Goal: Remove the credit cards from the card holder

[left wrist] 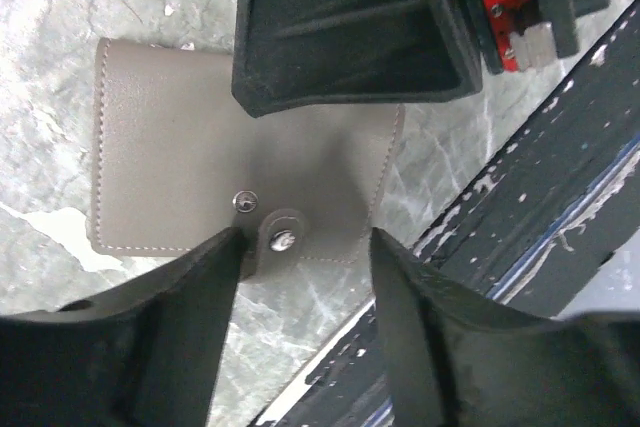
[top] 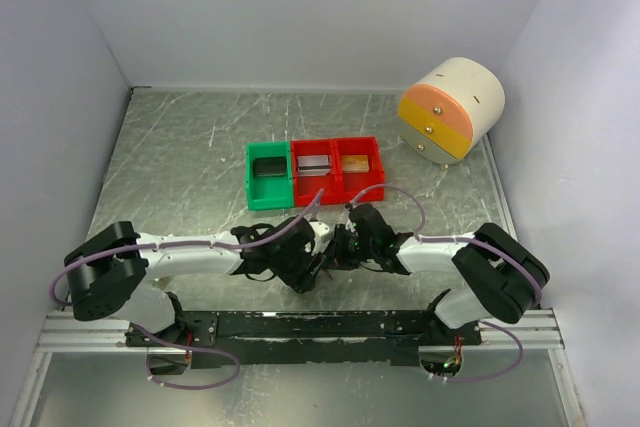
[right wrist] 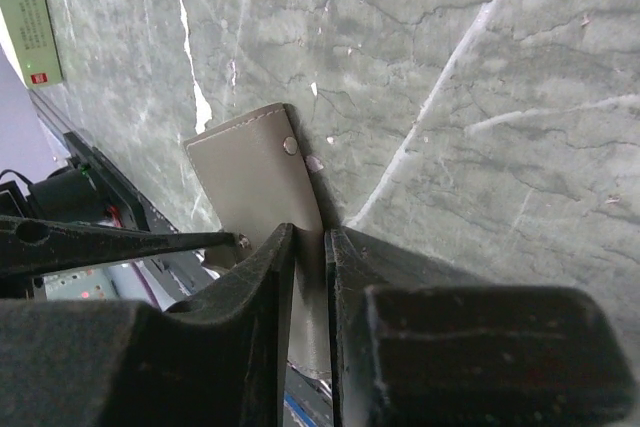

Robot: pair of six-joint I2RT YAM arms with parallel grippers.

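No legible text anywhere

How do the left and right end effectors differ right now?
The left end effector is open; the right end effector is shut. The left straddles the snap tab of the card holder; the right pinches its edge. Both meet the same holder.

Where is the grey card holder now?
In the left wrist view, the card holder sits at the table's near edge, beside the left gripper, pinched by the right gripper.
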